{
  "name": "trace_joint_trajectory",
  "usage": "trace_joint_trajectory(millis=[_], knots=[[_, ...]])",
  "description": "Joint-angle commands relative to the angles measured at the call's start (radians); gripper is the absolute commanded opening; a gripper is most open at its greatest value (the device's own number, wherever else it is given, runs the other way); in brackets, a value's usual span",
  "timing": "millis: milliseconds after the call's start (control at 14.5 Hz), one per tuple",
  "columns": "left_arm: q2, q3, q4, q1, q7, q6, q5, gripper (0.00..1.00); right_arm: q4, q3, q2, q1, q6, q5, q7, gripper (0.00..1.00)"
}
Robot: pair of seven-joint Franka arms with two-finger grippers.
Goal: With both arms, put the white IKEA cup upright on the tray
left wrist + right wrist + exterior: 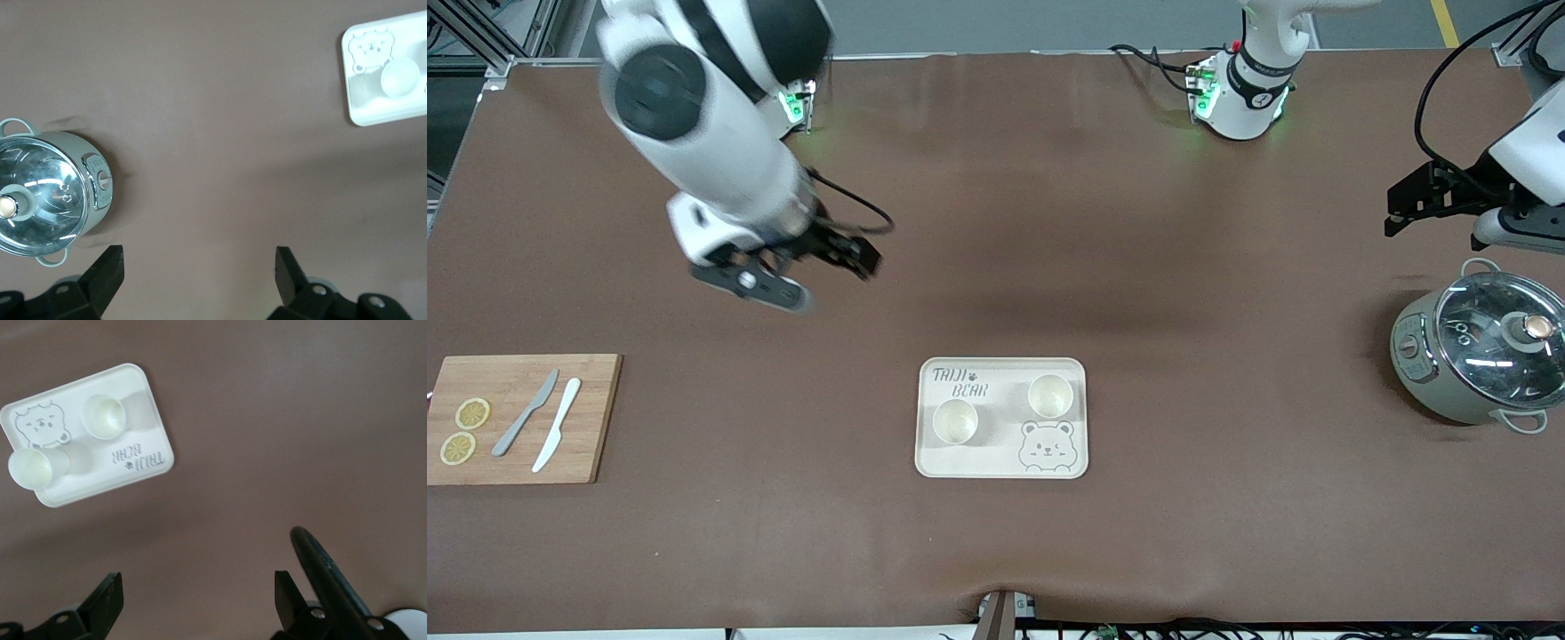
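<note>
Two white cups are standing upright on the tray (pixel 1001 460), mouths up; one cup (pixel 955 420) is sitting below the grey lettering, the other cup (pixel 1049 396) above the bear-face drawing, the two well apart and neither touched by a claw. The right gripper (pixel 818 267) is hanging in the air over bare brown table (pixel 996 222), its fingers (pixel 107 597) spread wide and holding nothing; the tray is lying well away from it, toward the left arm's end and nearer the front camera; the wooden cutting board (pixel 596 418), carrying a grey knife (pixel 525 413), a white knife (pixel 557 425) and two lemon slices (pixel 464 431), is lying toward the right arm's end of the table from this claw. The left gripper (pixel 1414 203) is hovering at its own end of the table, fingers (pixel 107 270) wide apart and empty; the glass-lidded pot (pixel 1476 356) is standing almost under it, slightly nearer the front camera; the tray is lying well apart from this claw, toward the right arm's end.
</note>
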Motion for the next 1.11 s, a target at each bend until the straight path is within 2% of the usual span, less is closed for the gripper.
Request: trace_joint_trajectory(millis=[0, 207, 346, 484, 622, 760, 1037], knots=[[0.015, -0.005, 0.024, -0.003, 0.021, -0.034, 0.024, 1.0, -0.106, 0.012, -0.189, -0.13, -0.125, -0.003, -0.183, 1.0], [0.022, -0.005, 0.024, -0.003, 0.002, -0.049, 0.011, 1.0, -0.119, 0.012, -0.292, -0.291, -0.257, -0.012, -0.434, 1.0], [0.022, -0.004, 0.024, -0.003, 0.002, -0.054, 0.012, 1.0, -0.174, 0.012, -0.341, -0.35, -0.249, -0.069, -0.557, 1.0], [0.024, -0.004, 0.024, -0.003, 0.001, -0.063, 0.014, 1.0, -0.24, 0.012, -0.358, -0.402, -0.191, -0.101, -0.656, 1.0], [0.021, -0.005, 0.024, -0.003, 0.002, -0.067, 0.015, 1.0, -0.373, 0.011, -0.412, -0.434, -0.042, -0.108, -0.738, 1.0], [0.019, -0.005, 0.025, -0.003, 0.004, -0.071, 0.009, 1.0, -0.452, 0.012, -0.412, -0.482, 0.065, -0.108, -0.805, 1.0], [0.015, 0.001, 0.025, 0.001, 0.001, -0.081, -0.017, 1.0, -0.468, 0.012, -0.398, -0.488, 0.097, -0.108, -0.805, 1.0]])
